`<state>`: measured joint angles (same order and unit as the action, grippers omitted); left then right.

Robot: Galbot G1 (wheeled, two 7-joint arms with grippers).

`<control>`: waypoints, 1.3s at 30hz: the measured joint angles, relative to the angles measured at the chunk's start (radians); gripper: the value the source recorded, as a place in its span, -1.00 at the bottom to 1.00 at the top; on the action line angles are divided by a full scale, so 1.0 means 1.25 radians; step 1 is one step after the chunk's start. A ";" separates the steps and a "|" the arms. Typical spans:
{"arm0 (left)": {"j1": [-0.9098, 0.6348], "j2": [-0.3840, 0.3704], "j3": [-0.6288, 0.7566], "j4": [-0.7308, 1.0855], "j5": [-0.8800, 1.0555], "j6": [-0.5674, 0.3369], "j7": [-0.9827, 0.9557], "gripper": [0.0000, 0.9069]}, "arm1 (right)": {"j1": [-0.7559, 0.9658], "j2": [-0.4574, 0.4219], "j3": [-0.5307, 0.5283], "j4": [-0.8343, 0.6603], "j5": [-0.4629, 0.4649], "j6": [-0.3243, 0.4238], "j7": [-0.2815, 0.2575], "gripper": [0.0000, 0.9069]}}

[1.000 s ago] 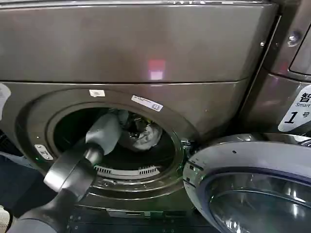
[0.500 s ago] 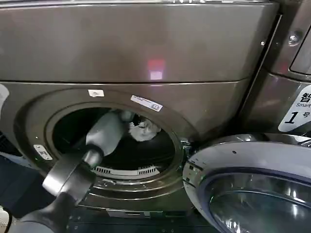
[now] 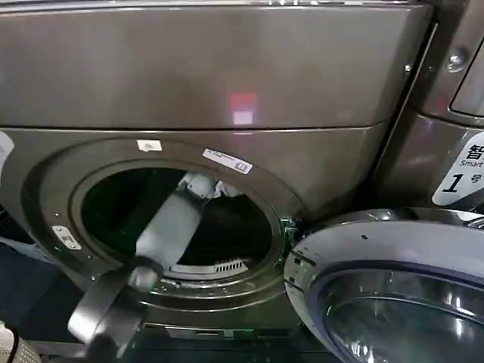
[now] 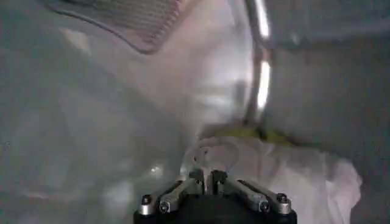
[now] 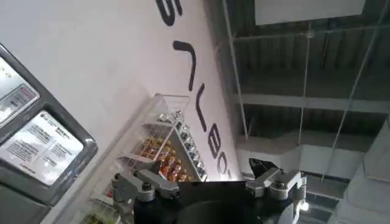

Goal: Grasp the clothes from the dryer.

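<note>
The dryer (image 3: 227, 76) is a bronze-grey front loader with its round porthole open onto a dark drum. My left arm reaches in through the porthole, and my left gripper (image 3: 206, 184) is high in the drum. In the left wrist view the left gripper (image 4: 207, 176) is shut on a fold of the clothes, a wrinkly whitish-grey bundle (image 4: 292, 173). A strip of yellow-green fabric (image 4: 244, 131) shows just behind it. In the head view a small bit of the whitish clothes (image 3: 224, 189) shows past the gripper. My right gripper (image 5: 201, 173) points up at a wall and ceiling, open and holding nothing.
A round glass door with a silver rim (image 3: 393, 295) stands open at the lower right, close to the porthole. A neighbouring panel carries a white label with a 1 (image 3: 461, 178). A ribbed lint grille (image 3: 215, 266) lies along the porthole's lower lip.
The whitish bundle has risen from the middle of the drum to the top of the porthole with my left gripper. The left forearm has tilted up and now hides most of it.
</note>
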<state>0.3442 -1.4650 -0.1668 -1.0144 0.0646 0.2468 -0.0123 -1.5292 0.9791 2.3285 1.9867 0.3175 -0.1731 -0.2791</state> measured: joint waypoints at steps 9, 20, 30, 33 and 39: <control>0.171 -0.009 -0.098 -0.180 -0.087 -0.154 -0.035 -1.00 | 0.009 0.008 -0.009 0.006 -0.001 0.001 0.000 1.00; 0.357 -0.027 -0.165 -0.372 -0.146 -0.244 -0.050 -1.00 | 0.017 0.013 -0.011 0.005 -0.003 0.003 0.004 1.00; 0.503 -0.040 -0.185 -0.524 -0.187 -0.259 -0.040 -1.00 | 0.022 0.013 -0.003 0.001 0.002 0.003 0.011 1.00; 0.537 -0.039 -0.186 -0.559 -0.191 -0.258 -0.036 -1.00 | 0.022 0.013 -0.001 0.001 0.002 0.001 0.015 1.00; 0.578 -0.040 -0.191 -0.602 -0.192 -0.252 -0.032 -1.00 | 0.022 0.012 0.000 -0.001 0.001 -0.002 0.023 1.00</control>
<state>1.0665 -1.5152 -0.4055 -1.7675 -0.1756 -0.0688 -0.0529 -1.5017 0.9940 2.3285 1.9855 0.3188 -0.1762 -0.2501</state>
